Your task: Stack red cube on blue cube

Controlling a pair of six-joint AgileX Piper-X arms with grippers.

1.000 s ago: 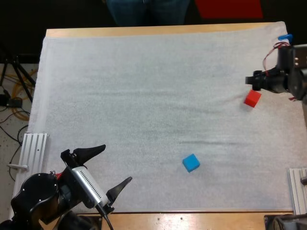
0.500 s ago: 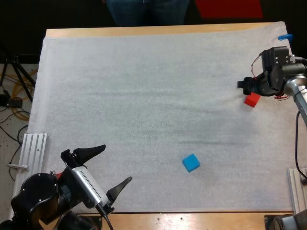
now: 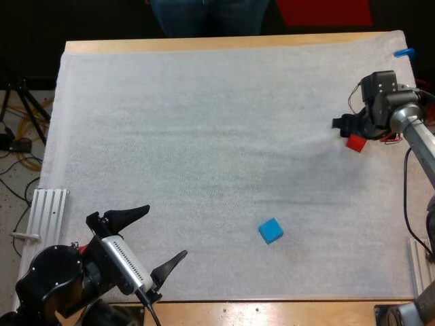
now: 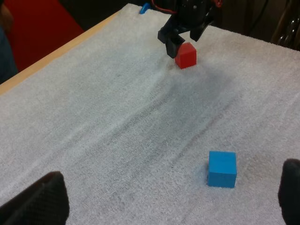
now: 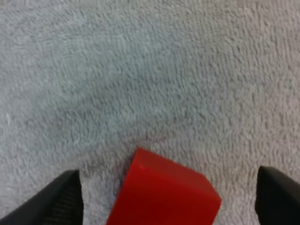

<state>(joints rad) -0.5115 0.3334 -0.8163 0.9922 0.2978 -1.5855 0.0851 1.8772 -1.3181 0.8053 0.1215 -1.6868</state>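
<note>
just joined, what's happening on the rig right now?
The right claw is open and straddles the red cube at the far right of the mat, not yet closed on it. The blue cube lies alone nearer the front edge. The left claw rests open at the near left corner, away from both cubes.

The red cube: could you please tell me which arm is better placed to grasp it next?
Right. The right tool is open astride the red cube; the left tool sits at the near edge of the mat, far from it.
</note>
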